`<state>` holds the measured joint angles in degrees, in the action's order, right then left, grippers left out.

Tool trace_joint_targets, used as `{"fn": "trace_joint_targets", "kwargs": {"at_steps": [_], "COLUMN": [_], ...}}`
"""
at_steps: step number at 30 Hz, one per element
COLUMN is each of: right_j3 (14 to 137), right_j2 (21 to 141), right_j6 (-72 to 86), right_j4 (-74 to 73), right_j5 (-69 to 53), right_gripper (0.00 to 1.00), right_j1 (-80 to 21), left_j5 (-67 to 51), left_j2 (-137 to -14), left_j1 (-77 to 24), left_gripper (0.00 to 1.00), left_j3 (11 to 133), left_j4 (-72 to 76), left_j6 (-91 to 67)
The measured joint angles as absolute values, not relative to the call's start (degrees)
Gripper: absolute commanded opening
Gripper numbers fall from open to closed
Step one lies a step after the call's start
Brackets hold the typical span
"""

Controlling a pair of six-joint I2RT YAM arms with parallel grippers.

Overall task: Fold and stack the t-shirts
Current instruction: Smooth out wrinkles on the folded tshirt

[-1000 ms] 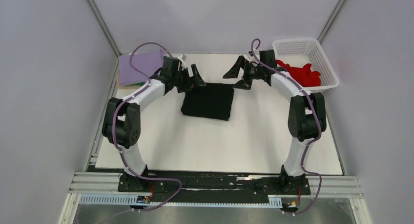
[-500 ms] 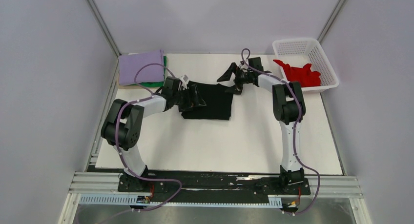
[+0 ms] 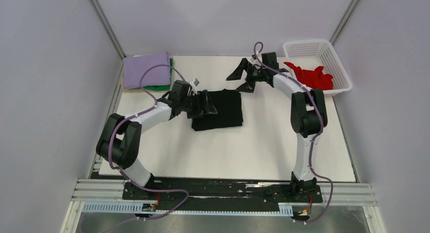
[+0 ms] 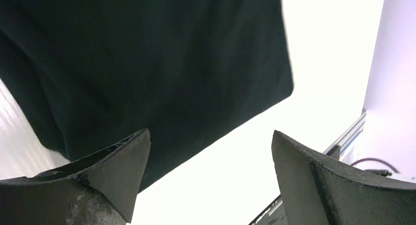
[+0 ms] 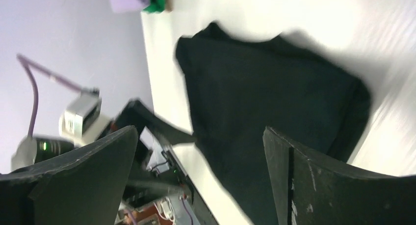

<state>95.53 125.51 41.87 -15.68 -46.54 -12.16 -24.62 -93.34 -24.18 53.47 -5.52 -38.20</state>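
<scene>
A black t-shirt (image 3: 225,108), folded into a rough square, lies in the middle of the white table (image 3: 228,152). My left gripper (image 3: 207,105) is low at the shirt's left edge and open; in the left wrist view the black t-shirt (image 4: 147,63) fills the space ahead of the left gripper (image 4: 210,134), whose jaws hold nothing. My right gripper (image 3: 240,79) hovers open just beyond the shirt's far right corner. The right wrist view has the black t-shirt (image 5: 270,102) below the empty right gripper (image 5: 200,131). A lilac t-shirt (image 3: 147,69) lies folded on a green one (image 3: 158,87) at the far left. A red t-shirt (image 3: 312,76) lies crumpled in the basket.
The white lattice basket (image 3: 309,42) stands at the far right corner of the table. Grey walls close in on both sides and behind. The black rail (image 3: 223,190) with the arm bases runs along the near edge.
My left gripper came down and nearer, from beyond the black shirt's far left corner to its left edge. The shirt shifted slightly nearer and turned a little. The right gripper stayed by the far right corner.
</scene>
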Motion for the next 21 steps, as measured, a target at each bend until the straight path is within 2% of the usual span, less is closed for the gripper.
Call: {"fn": "trace_joint_targets", "kwargs": {"at_steps": [6, 9, 17, 21], "right_j3": [81.14, 73.87, 62.19, 58.04], "right_j2": [105.56, 100.75, 108.22, 110.08], "right_j6": [42.13, 43.75, 47.99, 48.16], "right_j4": [-12.29, -7.73, -3.79, -3.79], "right_j5": [-47.97, -49.93, -51.4, -49.67], "right_gripper": [1.0, 1.0, 1.0, 1.0], "right_j1": [-13.15, -14.06, -15.31, -15.29], "left_j5": [-22.61, -23.7, -23.44, -23.88], "left_j2": [-94.5, -99.02, -112.68, -115.02], "left_j1": [-22.46, -19.97, -17.19, -16.8], "left_gripper": [1.0, 1.0, 1.0, 1.0], "left_j3": [64.01, 70.28, 73.47, 73.8], "left_j4": [-6.68, -5.15, -4.08, -2.87], "left_j6": [-38.52, -38.85, -39.18, -39.86]}}
